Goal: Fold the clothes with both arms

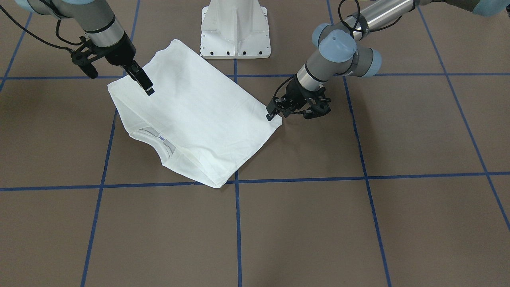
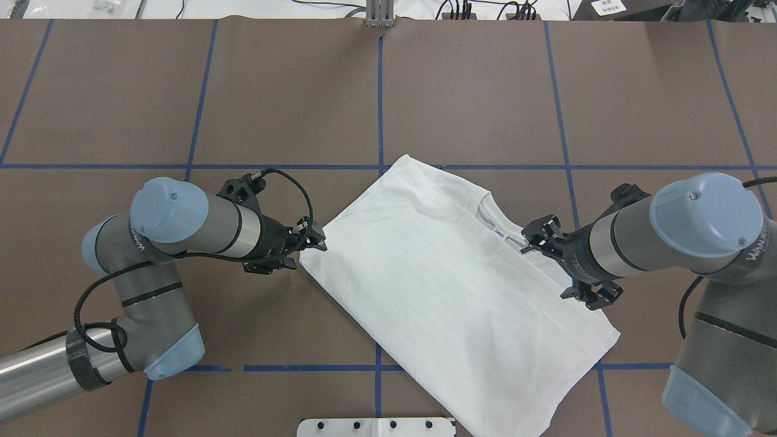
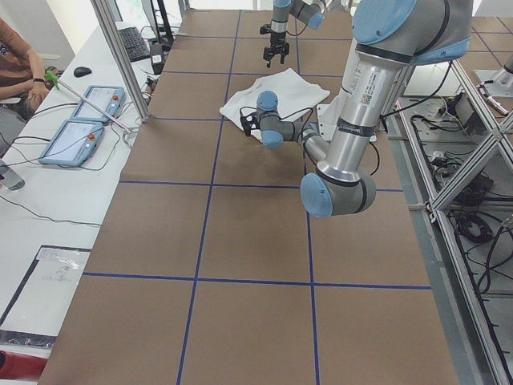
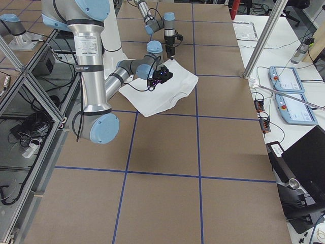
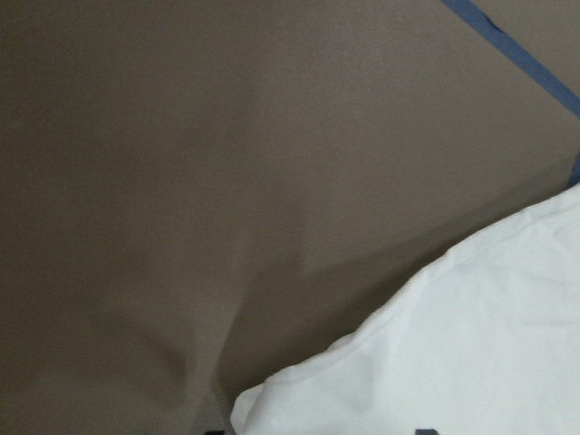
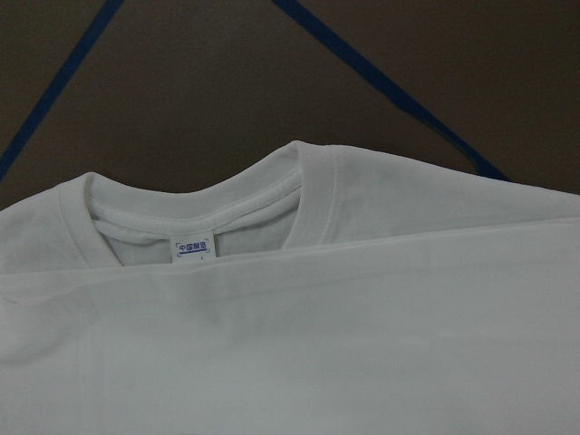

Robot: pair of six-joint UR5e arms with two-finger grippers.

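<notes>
- The white long-sleeved cotton T-shirt (image 2: 449, 285) is laid flat on the brown tabletop (image 2: 485, 91) as a folded oblong, set at a slant to the blue tape grid lines (image 2: 380, 103).
- In the overhead view its long axis is seen to run from the far left down to the near right, so that 1 short end faces the left arm.
- The ribbed round collar (image 6: 208, 195) and the small neck tag (image 6: 191, 246) are exposed along the far long edge; printed text is shown on the tag.
- The left arm's black tool (image 2: 317, 241) is held low at the corner of that short end, touching or just beside the cloth. In its wrist view 2 dark tips are seen apart with the corner between them, so it is judged to be released and holding nothing.
- The right arm's black tool (image 1: 148, 89) is poised over the far long edge, just beside the collar. It is released, and no cloth is seen lifted by it.
- The coming move is judged to turn on the left corner, which lies straight ahead of the left tool; a matching hold on the far edge would be needed from the right tool.
- The white metal pedestal base (image 1: 235, 38) is set near the shirt's robot-side corner, apart from it, and could be met by cloth swung that way.
</notes>
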